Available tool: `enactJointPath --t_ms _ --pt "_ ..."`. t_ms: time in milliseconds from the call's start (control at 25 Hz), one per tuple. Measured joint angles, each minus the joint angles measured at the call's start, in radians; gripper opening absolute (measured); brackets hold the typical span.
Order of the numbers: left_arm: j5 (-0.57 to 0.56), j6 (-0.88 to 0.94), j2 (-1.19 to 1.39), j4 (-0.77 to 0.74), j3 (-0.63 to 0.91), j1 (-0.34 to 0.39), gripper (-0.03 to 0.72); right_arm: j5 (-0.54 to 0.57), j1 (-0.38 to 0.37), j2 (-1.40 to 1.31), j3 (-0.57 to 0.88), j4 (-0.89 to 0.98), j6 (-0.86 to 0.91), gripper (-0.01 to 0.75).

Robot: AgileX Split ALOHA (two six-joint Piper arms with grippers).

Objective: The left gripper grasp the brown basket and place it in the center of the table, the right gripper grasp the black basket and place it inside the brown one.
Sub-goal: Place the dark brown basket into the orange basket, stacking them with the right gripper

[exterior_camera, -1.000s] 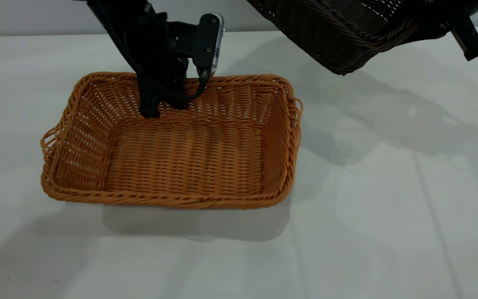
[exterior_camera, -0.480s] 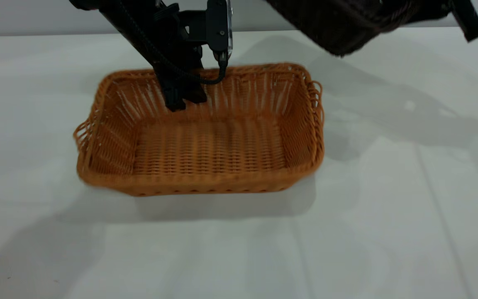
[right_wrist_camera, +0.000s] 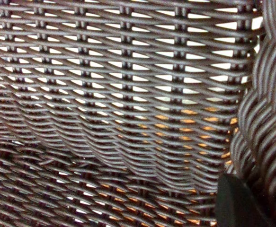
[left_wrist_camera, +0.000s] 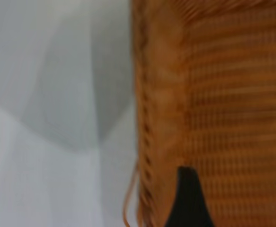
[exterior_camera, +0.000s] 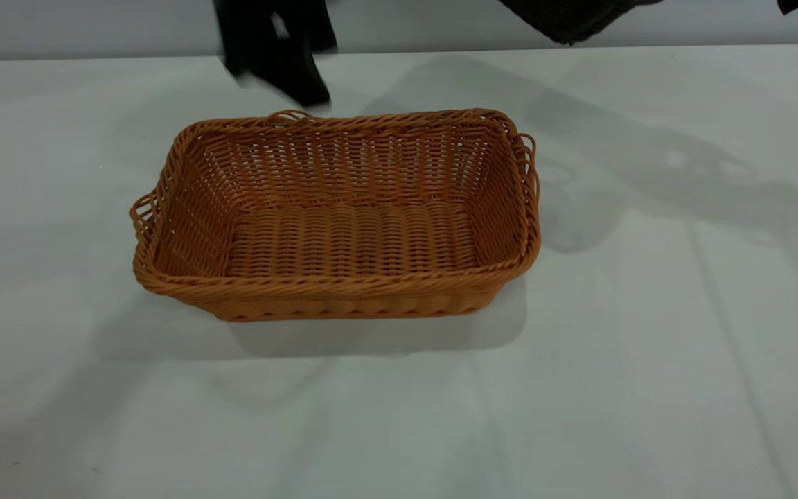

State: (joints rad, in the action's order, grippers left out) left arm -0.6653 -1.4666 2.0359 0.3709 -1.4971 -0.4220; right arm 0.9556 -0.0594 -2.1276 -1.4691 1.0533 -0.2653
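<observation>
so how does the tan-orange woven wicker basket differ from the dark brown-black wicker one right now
The tan-orange woven wicker basket sits flat on the white table, free of any gripper; the dark brown-black wicker basket hangs in the air above the table's far right. The tan basket shows whole and empty, while only a corner of the dark one shows in the exterior view. Both are woven, with braided rims.

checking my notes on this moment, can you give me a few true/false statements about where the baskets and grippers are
1. The brown basket rests on the table. True.
2. The brown basket holds the black basket. False: it is empty; the black one is up in the air.
3. The left gripper grips the brown basket's rim. False: it is above and behind the rim, apart from it.
4. The right wrist view shows dark weave close up. True.
</observation>
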Motion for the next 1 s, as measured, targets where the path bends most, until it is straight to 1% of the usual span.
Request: enactJointPath --t_ms 120,240,360,520,640,720,1000 --pt "-0.151 0.03 -0.159 0.001 0.0 0.0 0.436 0.007 0.039 0.0 0.0 -0.071 0.018 0.088" --pt "-0.247 0.061 -0.307 0.009 0.0 0.0 0.403 0.027 0.133 0.0 -0.001 -0.195 0.036 0.088" --pt "-0.293 0.067 -0.431 0.011 0.0 0.0 0.388 0.034 0.252 -0.002 -0.001 -0.284 0.067 0.088" --pt "-0.31 0.068 -0.556 0.011 0.0 0.0 0.382 -0.013 0.363 -0.003 -0.001 -0.344 0.12 0.088" --pt "-0.316 0.068 -0.612 0.011 0.0 0.0 0.382 -0.05 0.406 -0.022 -0.004 -0.366 0.158 0.088" --pt "-0.319 0.068 -0.632 0.011 0.0 0.0 0.382 -0.056 0.419 -0.057 -0.008 -0.383 0.164 0.088" --pt "-0.322 0.095 -0.638 0.011 0.001 0.0 0.382 -0.071 0.42 -0.142 -0.008 -0.438 0.178 0.089"
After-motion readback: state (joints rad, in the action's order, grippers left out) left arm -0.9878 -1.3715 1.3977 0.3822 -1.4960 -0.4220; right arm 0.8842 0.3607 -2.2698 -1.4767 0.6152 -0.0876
